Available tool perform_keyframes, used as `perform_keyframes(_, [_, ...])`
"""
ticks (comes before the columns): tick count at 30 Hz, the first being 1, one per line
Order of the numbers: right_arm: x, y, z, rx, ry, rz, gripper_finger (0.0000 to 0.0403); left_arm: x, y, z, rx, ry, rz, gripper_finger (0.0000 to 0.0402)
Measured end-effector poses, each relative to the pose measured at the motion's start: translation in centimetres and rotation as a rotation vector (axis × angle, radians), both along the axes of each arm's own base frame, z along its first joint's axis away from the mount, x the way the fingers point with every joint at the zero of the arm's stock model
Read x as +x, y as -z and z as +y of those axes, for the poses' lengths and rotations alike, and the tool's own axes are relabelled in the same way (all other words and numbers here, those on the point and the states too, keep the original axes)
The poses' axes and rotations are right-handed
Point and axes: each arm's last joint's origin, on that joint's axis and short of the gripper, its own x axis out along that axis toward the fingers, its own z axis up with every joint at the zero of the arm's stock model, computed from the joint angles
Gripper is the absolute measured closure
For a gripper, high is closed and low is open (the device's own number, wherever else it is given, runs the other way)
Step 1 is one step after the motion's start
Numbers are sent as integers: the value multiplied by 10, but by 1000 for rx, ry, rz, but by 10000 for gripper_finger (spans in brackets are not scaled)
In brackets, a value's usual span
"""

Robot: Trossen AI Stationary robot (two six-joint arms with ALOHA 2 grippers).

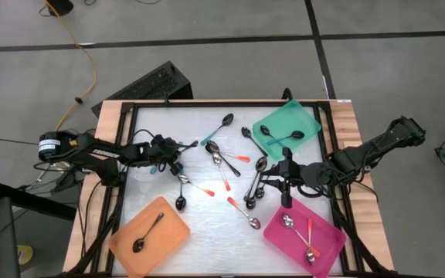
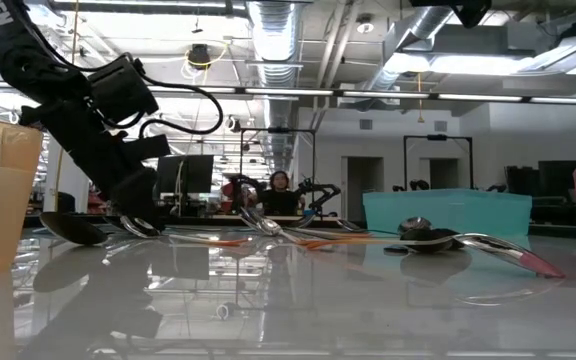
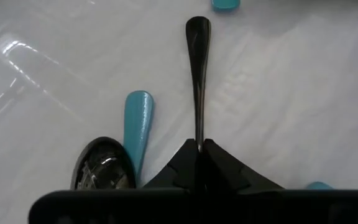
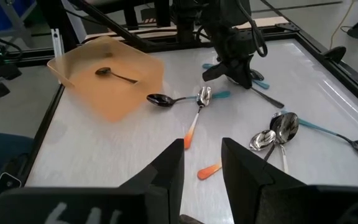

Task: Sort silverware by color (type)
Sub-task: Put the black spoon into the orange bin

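Silverware lies scattered over the table's middle. We have the left gripper (image 3: pixel 199 163) closed on a dark-handled spoon (image 3: pixel 197 68) at nine o'clock: the pick step. Next we must lift it and carry it to its tray. The right gripper (image 4: pixel 202 163) waits at three o'clock, jaws open and empty.

Shiny mixed-handled spoons (image 1: pixel 224 162) scattered flat mid-table, some in trays.
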Motion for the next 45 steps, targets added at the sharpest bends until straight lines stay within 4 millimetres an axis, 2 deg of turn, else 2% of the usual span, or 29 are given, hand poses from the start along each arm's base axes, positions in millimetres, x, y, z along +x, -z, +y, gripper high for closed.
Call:
perform_keyframes(5, [0,0,0,3,0,-5,285,5,-12,2,4,5,-58,400])
perform_keyframes(15, [0,0,0,4,1,-4,285,13,-51,3,25,-9,-275,401])
perform_keyframes(27, [0,0,0,1,1,0,285,-2,-97,-23,-26,39,-557,401])
perform_keyframes(34, [-1,2,-1,-10,3,18,285,-12,-109,-35,-102,41,-660,401])
perform_keyframes(45, [-1,3,-1,-16,5,29,285,-16,-116,-49,-240,63,-748,401])
